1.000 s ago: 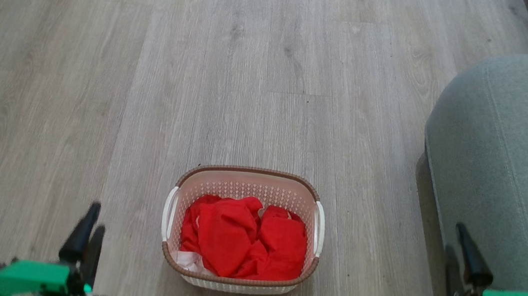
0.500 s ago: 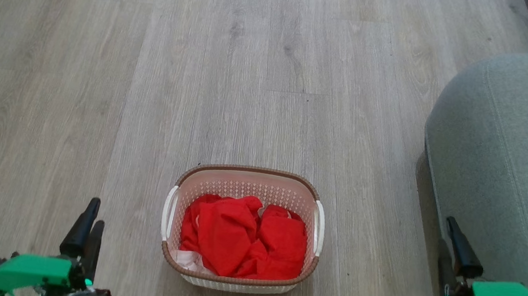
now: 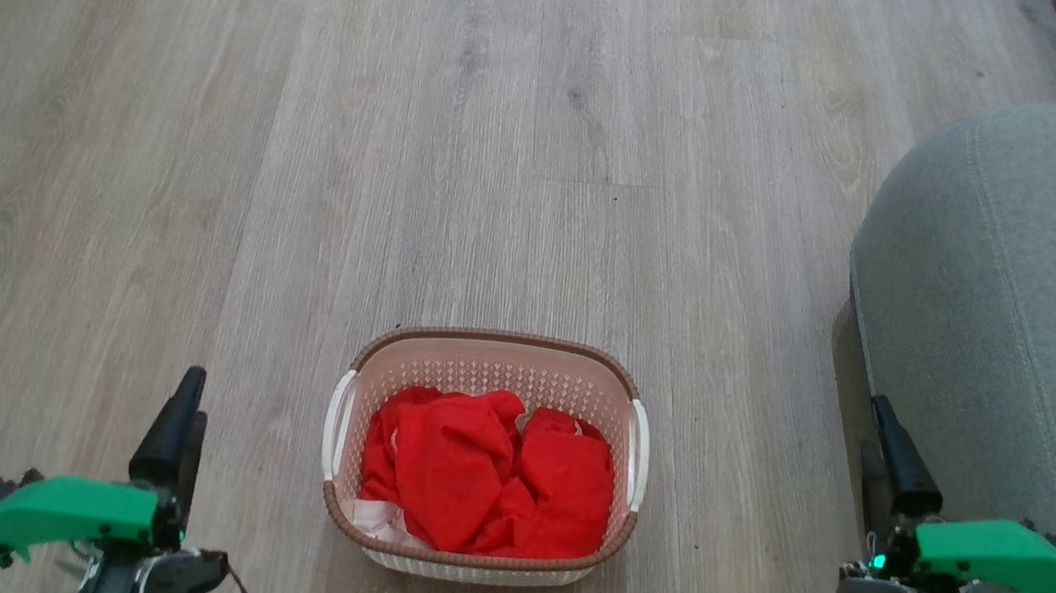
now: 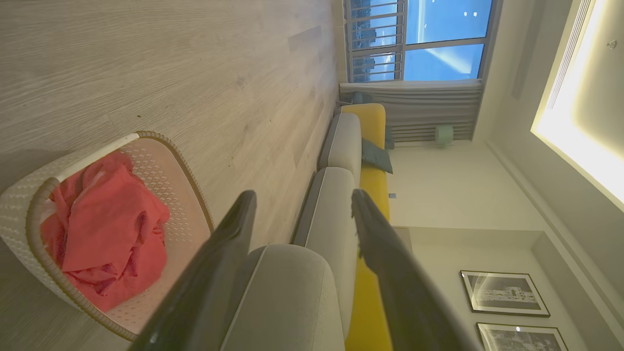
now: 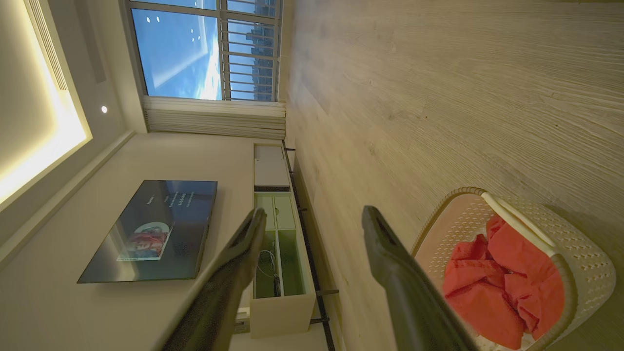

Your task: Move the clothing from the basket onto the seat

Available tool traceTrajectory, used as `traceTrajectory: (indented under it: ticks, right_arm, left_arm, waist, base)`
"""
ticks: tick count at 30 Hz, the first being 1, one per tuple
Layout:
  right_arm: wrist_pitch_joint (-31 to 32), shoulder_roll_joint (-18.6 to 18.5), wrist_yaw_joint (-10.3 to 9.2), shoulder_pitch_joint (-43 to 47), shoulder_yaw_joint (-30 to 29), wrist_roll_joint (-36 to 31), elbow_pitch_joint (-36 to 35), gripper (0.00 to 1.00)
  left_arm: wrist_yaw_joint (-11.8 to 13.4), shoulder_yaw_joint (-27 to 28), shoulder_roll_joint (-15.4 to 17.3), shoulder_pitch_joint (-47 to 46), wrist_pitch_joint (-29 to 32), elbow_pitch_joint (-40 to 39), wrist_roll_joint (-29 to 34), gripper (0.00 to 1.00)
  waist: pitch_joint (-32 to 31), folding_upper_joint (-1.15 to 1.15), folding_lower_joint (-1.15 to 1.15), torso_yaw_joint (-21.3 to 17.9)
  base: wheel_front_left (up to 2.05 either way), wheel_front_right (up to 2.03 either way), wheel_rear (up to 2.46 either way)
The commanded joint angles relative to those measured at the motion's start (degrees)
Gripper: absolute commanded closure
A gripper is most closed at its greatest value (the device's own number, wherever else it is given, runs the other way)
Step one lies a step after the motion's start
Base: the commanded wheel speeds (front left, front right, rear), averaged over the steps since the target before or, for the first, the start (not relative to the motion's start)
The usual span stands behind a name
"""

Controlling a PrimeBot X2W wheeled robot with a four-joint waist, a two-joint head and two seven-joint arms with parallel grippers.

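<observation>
Your left gripper has just spread its fingers wide and holds nothing. The clothing lies heaped in the basket on the floor, untouched. Your right gripper, also spread and empty, has edged forward beside the seat, so the first grab looks imminent.

Pale wood floor meets a tall window and wall-mounted television.
</observation>
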Motion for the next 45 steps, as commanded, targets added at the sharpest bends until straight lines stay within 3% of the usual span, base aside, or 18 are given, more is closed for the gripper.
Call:
traceTrajectory:
  ticks: [1,12,45]
  right_arm:
    - [-0.80,-1.25,0.01,-4.06,1.01,-1.17,-1.36,0.00]
    - [-2.69,-2.23,0.01,-7.48,3.12,-8.12,0.60,0.00]
    - [-8.29,-2.78,0.01,-16.67,5.68,-38.94,5.55,0.00]
  left_arm:
    - [-0.17,0.38,1.23,-3.79,-0.51,-1.44,1.03,0.00]
    - [-0.23,0.27,1.64,-6.08,-2.36,-0.94,9.13,0.00]
    - [-0.40,-0.15,2.51,-12.78,-7.90,-1.37,44.90,0.00]
  waist:
    - [0.03,0.00,0.00,-0.01]
    - [0.26,0.00,0.00,-0.08]
    - [0.91,0.00,0.00,-0.25]
  base:
    - [0.00,0.00,0.00]
    - [0.00,0.00,0.00]
    - [0.00,0.00,0.00]
